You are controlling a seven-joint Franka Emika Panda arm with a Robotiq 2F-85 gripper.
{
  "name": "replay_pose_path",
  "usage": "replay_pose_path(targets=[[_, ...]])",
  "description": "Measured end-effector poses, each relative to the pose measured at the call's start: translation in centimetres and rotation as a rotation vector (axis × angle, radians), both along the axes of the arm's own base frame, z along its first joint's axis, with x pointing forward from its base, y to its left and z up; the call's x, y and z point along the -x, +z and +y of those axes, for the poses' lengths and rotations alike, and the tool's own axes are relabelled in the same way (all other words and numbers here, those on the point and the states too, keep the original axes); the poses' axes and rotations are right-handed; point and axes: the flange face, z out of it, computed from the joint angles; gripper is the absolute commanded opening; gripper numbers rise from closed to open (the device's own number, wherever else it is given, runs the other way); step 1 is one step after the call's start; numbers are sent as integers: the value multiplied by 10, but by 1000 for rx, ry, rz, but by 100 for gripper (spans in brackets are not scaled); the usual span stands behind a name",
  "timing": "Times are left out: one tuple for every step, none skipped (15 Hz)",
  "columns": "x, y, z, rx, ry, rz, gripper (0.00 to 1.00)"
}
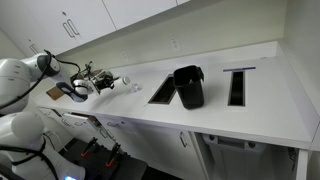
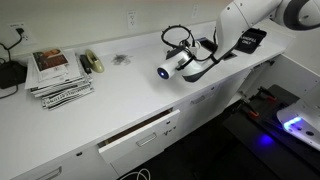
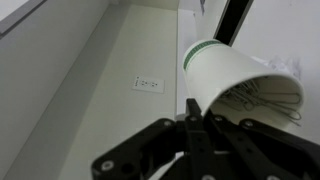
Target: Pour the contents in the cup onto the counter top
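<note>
The small tapered paper cup (image 3: pixel 235 85) is white, with 1 green band round its narrower end and loose metal paper clips inside it. The jointed robot gripper (image 3: pixel 193 108) is black. The long smooth counter top (image 1: pixel 250 112) is white with 2 dark rectangular slots (image 1: pixel 237 88); the tall bin-like container (image 1: pixel 188 87) is black.

White surface (image 1: pixel 250 112): black container (image 1: pixel 188 87) mid-surface between two dark slots (image 1: pixel 163 92). Magazine stack (image 2: pixel 58 75) at one end; small bits (image 2: pixel 121 59) near back edge.

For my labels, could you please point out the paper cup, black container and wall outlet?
paper cup (image 3: pixel 235 80): wrist view, white side wall.
black container (image 1: pixel 189 92): an exterior view, front wall.
wall outlet (image 3: pixel 147 83): wrist view, plate centre.
</note>
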Motion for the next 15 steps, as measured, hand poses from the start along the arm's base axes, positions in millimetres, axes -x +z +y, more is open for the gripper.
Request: replay_pose_path(targets=[[-1, -1, 0, 15, 2, 1, 1], [-1, -1, 1, 30, 3, 4, 1], [-2, -1, 1, 46, 2, 5, 1], [-2, 0, 2, 62, 2, 9, 1], [-3, 0, 2, 74, 4, 8, 1], [-4, 0, 3, 88, 6, 12, 1], [-4, 1, 4, 100, 7, 13, 1], [-5, 2, 4, 111, 9, 16, 1], [-6, 3, 5, 120, 11, 14, 1], [-7, 4, 5, 132, 14, 17, 1], [-8, 5, 6, 140, 17, 18, 1], [-9, 6, 6, 149, 20, 22, 1], [-10, 6, 7, 154, 23, 22, 1], [-11, 6, 7, 158, 26, 21, 1], [-11, 7, 7, 164, 29, 22, 1]])
